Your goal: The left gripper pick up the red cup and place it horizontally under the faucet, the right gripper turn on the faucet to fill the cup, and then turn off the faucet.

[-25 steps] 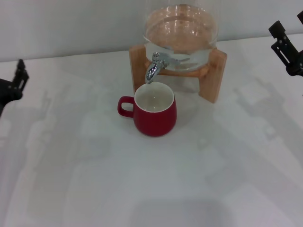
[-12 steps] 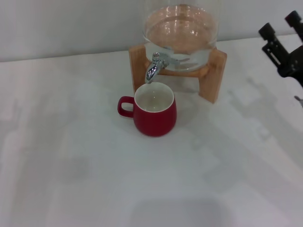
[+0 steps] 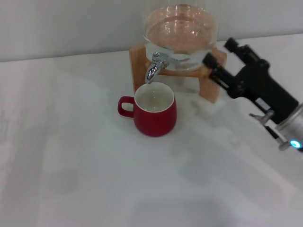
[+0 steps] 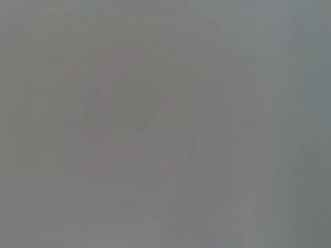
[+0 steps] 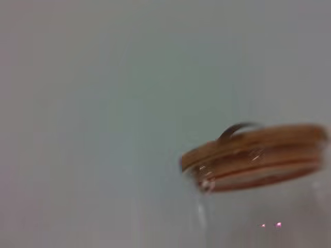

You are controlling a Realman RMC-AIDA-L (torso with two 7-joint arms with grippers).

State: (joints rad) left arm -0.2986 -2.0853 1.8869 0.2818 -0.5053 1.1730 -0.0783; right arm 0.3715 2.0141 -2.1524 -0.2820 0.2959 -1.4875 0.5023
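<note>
A red cup [image 3: 155, 111] stands upright on the white surface [image 3: 94, 179], just below the faucet [image 3: 154, 66] spout — placing looks done. Beyond, the right gripper [image 3: 218, 61] reaches toward the jar stand, fingers parted, holding nothing (faucet apparently not yet turned). Left gripper is out of view.

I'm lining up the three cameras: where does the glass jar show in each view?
Head view: glass jar top centre, on its wooden stand, behind the red cup.
Left wrist view: not in it.
Right wrist view: only the jar's wooden lid and glass below.
Shared landmark: the jar itself.
</note>
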